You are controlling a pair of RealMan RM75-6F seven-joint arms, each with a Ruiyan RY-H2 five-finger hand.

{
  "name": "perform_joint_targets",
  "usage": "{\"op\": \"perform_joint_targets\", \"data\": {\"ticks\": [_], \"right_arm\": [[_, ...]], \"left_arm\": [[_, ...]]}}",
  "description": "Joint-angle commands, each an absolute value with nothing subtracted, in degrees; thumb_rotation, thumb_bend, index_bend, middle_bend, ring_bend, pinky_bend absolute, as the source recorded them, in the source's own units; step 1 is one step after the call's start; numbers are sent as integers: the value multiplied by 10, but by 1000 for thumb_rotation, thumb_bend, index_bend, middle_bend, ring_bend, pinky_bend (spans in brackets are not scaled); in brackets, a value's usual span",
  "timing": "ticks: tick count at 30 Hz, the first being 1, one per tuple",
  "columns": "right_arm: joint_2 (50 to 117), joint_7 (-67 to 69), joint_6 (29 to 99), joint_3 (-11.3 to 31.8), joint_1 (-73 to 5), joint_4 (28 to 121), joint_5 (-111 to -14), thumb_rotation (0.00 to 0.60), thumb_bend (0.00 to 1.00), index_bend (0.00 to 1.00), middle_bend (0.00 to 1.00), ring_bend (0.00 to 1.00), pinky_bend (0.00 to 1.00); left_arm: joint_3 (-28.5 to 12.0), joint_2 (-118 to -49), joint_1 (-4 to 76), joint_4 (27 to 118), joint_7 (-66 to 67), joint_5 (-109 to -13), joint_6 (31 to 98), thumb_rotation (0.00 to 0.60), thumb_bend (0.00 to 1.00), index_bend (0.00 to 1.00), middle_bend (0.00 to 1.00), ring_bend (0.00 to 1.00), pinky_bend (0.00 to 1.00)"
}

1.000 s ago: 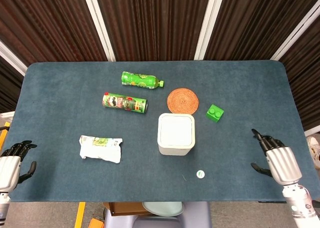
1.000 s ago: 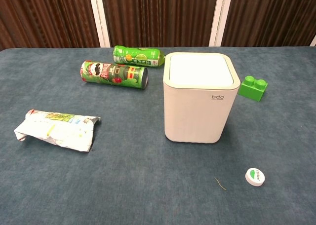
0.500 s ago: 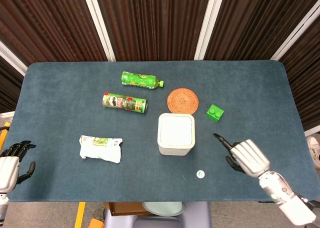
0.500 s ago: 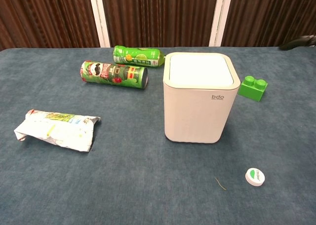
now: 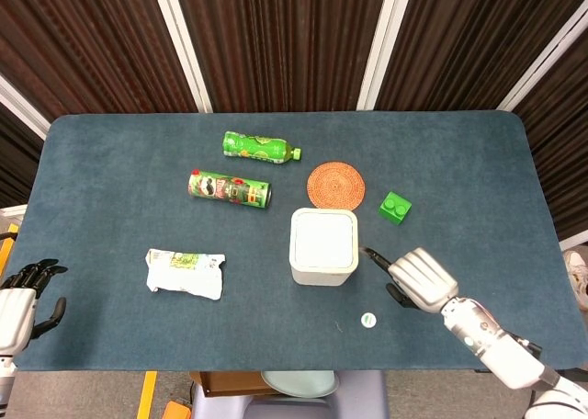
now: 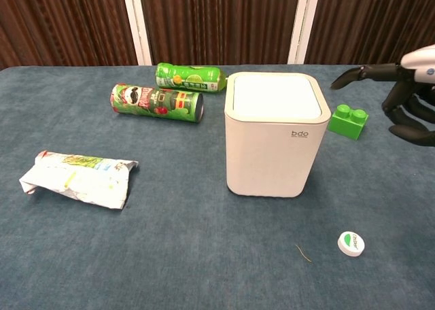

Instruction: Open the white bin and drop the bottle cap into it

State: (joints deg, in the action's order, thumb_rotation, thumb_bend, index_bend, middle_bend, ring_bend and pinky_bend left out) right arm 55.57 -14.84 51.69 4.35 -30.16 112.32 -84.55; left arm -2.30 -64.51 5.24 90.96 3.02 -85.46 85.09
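The white bin (image 5: 323, 245) (image 6: 274, 134) stands near the middle of the table with its lid closed. The bottle cap (image 5: 368, 321) (image 6: 351, 243), white with a green mark, lies on the cloth in front of the bin, to its right. My right hand (image 5: 418, 278) (image 6: 404, 99) hovers just right of the bin, behind the cap, with fingers partly curled and nothing in it; one finger points toward the bin. My left hand (image 5: 20, 301) hovers at the table's left front edge, holding nothing, fingers apart.
A green bottle (image 5: 260, 147) and a green chips can (image 5: 230, 188) lie behind the bin to the left. A crumpled wrapper (image 5: 186, 272) lies at front left. An orange coaster (image 5: 335, 185) and a green brick (image 5: 394, 208) sit behind the bin to the right.
My right hand has moved left from the table's right edge to just beside the bin, and now shows in the chest view. The left hand has not moved.
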Motion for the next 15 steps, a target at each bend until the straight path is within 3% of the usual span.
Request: {"op": "perform_joint_targets", "data": {"ticks": [1, 15], "right_arm": [[566, -162, 491, 51, -322, 1125, -816, 600, 590, 231, 815, 773, 929], [602, -201, 460, 55, -368, 1121, -738, 600, 591, 238, 815, 773, 929]], "left_arm": [[-23, -645, 52, 910, 30, -855, 851, 600, 447, 290, 206, 209, 343], [-23, -642, 51, 909, 19, -858, 855, 600, 446, 292, 206, 209, 343]]}}
